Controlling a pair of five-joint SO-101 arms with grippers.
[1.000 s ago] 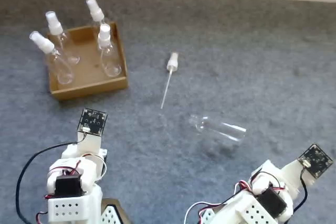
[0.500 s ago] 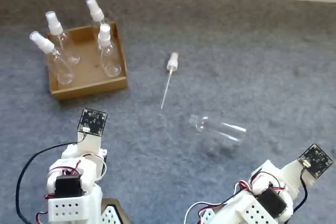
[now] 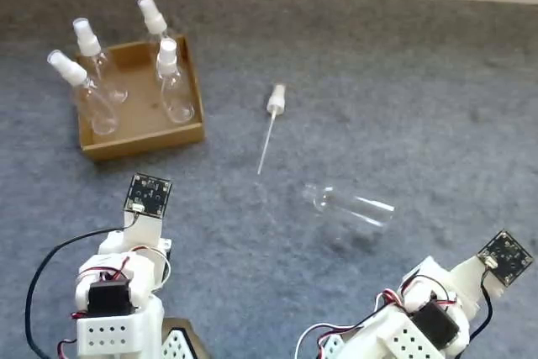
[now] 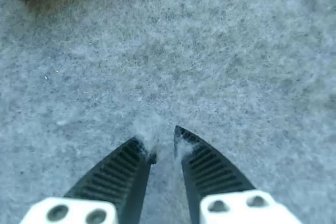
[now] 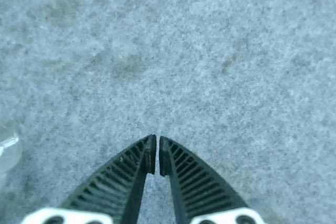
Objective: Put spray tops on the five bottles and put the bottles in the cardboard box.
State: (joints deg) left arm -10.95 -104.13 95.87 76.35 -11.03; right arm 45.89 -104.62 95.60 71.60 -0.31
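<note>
High view: no change from a second ago, fifth bottle not yet capped.
Shows four capped clear plastic bottles [image 3: 176, 90] standing in the shallow brown cardboard box [image 3: 143, 142]; leaves the last clear plastic bottle [image 3: 353, 205] lying uncapped on the grey felt desk [image 3: 437, 81], well apart from the box, with the white spray top [image 3: 275, 102] and its thin tube loose nearby. Keeps both arms folded back at the near edge: left tool [image 4: 164, 145] narrowly parted, right tool [image 5: 157, 156] closed, both empty, pointing down at the felt.
</note>
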